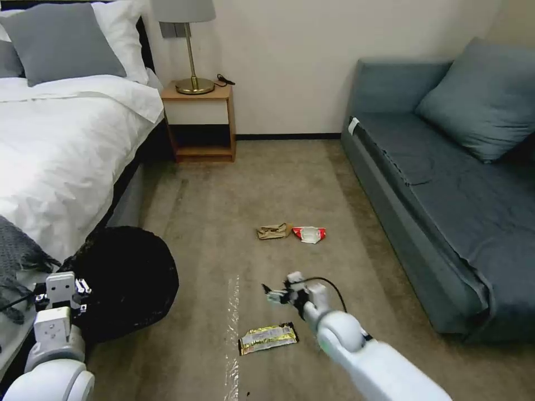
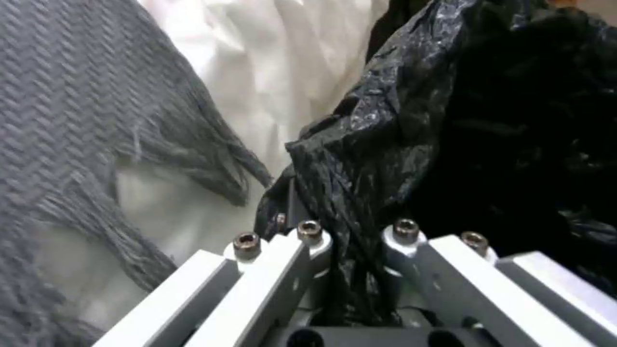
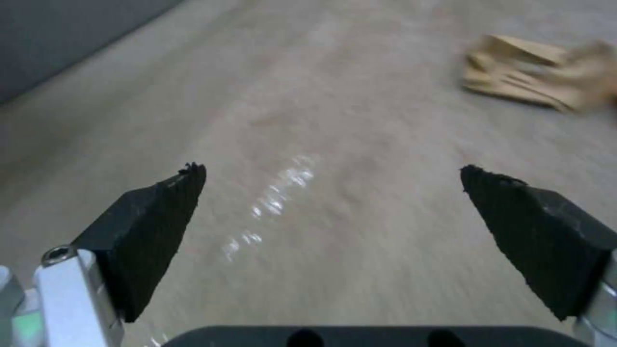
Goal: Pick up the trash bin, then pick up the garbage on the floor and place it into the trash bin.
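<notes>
The trash bin point(image 1: 125, 278), covered by its black bag, hangs at the lower left beside the bed, and my left gripper point(image 1: 61, 292) is shut on its rim. In the left wrist view the black bag point(image 2: 398, 144) is pinched between the fingers point(image 2: 308, 236). My right gripper point(image 1: 273, 295) is open low over the carpet, its black pads point(image 3: 154, 212) wide apart with nothing between them. Garbage lies on the floor: a yellow-and-black wrapper point(image 1: 268, 337) just near of the right gripper, a brown paper scrap point(image 1: 273, 231) point(image 3: 540, 72) and a red-and-white wrapper point(image 1: 309, 234) farther off.
A white bed point(image 1: 61, 150) with a grey throw point(image 1: 19, 256) borders the left. A wooden nightstand point(image 1: 200, 122) with a lamp stands at the back wall. A blue-grey sofa point(image 1: 446, 195) lines the right. Open carpet point(image 1: 267, 178) runs between them.
</notes>
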`<state>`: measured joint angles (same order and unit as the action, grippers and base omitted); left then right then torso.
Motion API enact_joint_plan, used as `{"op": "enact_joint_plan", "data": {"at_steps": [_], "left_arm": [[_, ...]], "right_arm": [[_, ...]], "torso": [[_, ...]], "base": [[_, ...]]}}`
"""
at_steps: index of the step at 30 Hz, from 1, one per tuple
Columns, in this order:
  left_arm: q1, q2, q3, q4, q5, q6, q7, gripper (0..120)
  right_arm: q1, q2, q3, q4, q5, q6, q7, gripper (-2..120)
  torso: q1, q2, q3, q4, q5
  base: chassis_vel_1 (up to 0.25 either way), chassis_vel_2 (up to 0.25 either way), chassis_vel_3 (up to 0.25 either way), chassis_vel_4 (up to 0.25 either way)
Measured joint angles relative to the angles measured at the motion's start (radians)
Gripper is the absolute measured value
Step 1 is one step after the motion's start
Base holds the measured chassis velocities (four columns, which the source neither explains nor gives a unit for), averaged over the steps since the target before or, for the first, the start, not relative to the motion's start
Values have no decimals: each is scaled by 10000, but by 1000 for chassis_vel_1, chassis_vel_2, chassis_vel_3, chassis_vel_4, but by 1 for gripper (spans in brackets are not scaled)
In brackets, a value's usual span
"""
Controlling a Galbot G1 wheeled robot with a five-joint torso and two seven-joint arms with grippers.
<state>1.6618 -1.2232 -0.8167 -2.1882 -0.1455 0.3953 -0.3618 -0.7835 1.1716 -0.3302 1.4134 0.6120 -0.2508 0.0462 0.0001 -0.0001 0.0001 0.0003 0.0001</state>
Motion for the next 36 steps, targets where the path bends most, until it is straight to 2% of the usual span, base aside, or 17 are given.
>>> {"op": "enact_joint_plan", "data": {"at_steps": [3,6,8,11,15,27,36], "left_arm": [[-194,-3,119,101,93,1,-1,3],[-351,-63,244,93,253,23,-4,3],[-453,-158,412,-62,416,77,1,3],[-504,-211,583,-206,555,111,31,3],[-611,-246,723,-215,694,118,44,3],[-756,-445,949,16,959,55,64,3],[-679,-647,1115,46,1121,-108,67,3]], "right_arm": [[679,-2,-645,-378,392,-187,-227,100],[1160,-341,-1182,-522,693,-454,-652,100],[1682,-893,-1839,-595,1033,-730,-1193,100],[2129,-1328,-2504,-595,1360,-967,-1651,100],[2486,-1628,-3278,-608,1482,-1171,-2168,100],[2488,-1744,-4386,-877,866,-1285,-2856,100],[2404,-1374,-4606,-1754,204,-1027,-2988,100]], "torso": [[0,0,0,2,0],[0,0,0,-3,-1],[0,0,0,-5,-1],[0,1,-1,-5,0],[0,0,-1,-4,0],[0,0,-1,-4,0],[0,0,-1,-3,-1]], "base": [[0,0,0,0],[0,0,0,0],[0,0,0,0],[0,0,0,0],[0,0,0,0],[0,0,0,0],[0,0,0,0]]}}
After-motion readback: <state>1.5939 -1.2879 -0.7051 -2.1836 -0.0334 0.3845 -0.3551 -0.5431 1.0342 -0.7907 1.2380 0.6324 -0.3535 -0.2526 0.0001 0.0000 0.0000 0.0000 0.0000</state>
